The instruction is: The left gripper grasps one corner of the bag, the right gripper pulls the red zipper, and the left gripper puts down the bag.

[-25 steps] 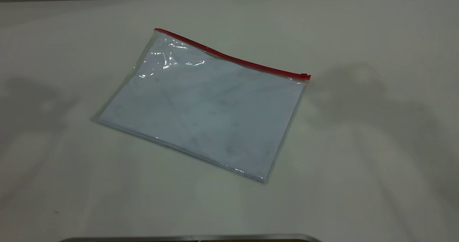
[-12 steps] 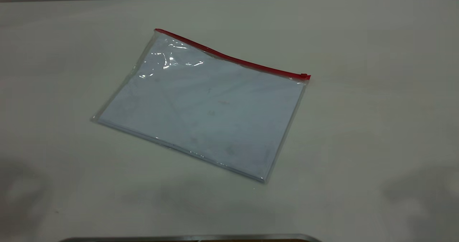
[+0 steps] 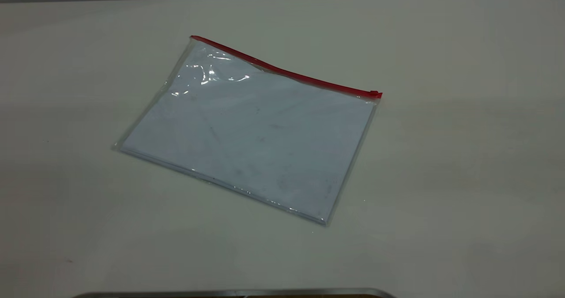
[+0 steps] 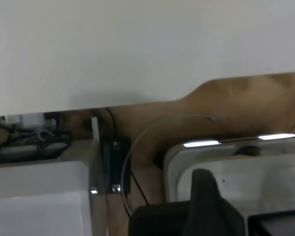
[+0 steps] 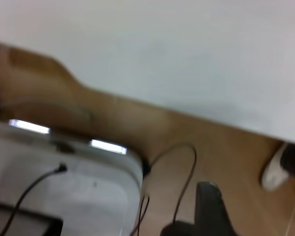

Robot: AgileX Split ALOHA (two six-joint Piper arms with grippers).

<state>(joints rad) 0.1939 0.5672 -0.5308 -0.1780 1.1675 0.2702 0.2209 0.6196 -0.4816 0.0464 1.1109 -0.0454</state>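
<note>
Shadows gone from desk (image 3: 463, 156); bag (image 3: 251, 134) unmoved, flat. Left end effector (image 4: 204, 206) open, right end effector (image 5: 211, 211) part open. Risk: flush corner slips from a grasp.

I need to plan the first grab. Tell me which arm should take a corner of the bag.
Left, probably. The bag lies flat on the table with one corner toward that side, and the red slider sits at its right corner, nearer the right arm. Neither arm shows over the table.
</note>
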